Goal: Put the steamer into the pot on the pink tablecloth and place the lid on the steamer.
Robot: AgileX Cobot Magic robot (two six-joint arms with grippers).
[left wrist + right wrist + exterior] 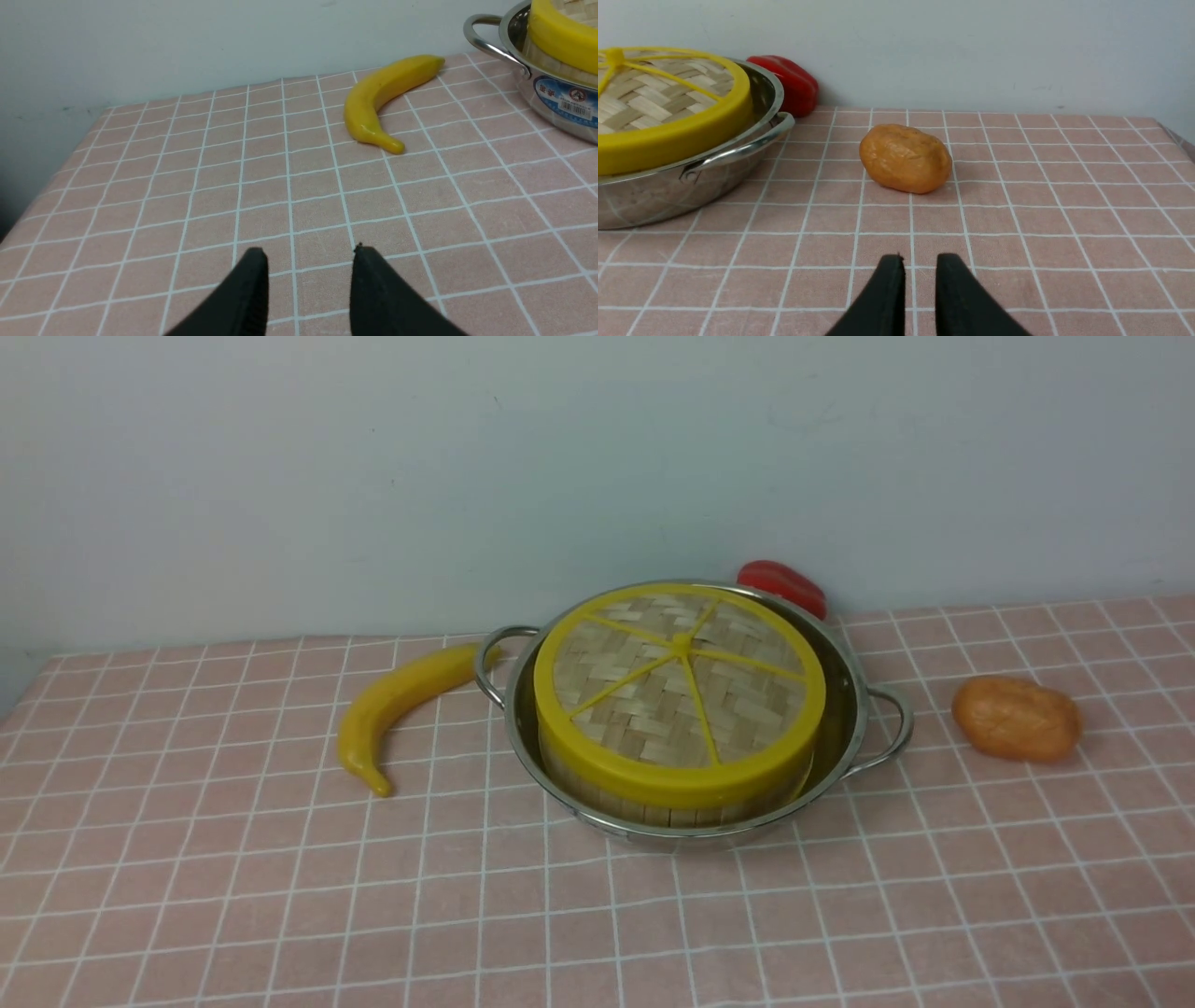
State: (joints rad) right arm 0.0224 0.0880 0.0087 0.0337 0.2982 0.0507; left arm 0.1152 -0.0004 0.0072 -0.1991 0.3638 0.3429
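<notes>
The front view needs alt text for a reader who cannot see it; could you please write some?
A steel pot on a pink tablecloth holds a bamboo steamer covered by its yellow-rimmed lid. A banana lies to its left, an orange potato-like lump to its right, something red behind.

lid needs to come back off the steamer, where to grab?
Probably the lid's thick yellow rim, pinched from above across its back edge: the lid sits about level inside the pot, and the centre knob looks too small for the jaws.
</notes>
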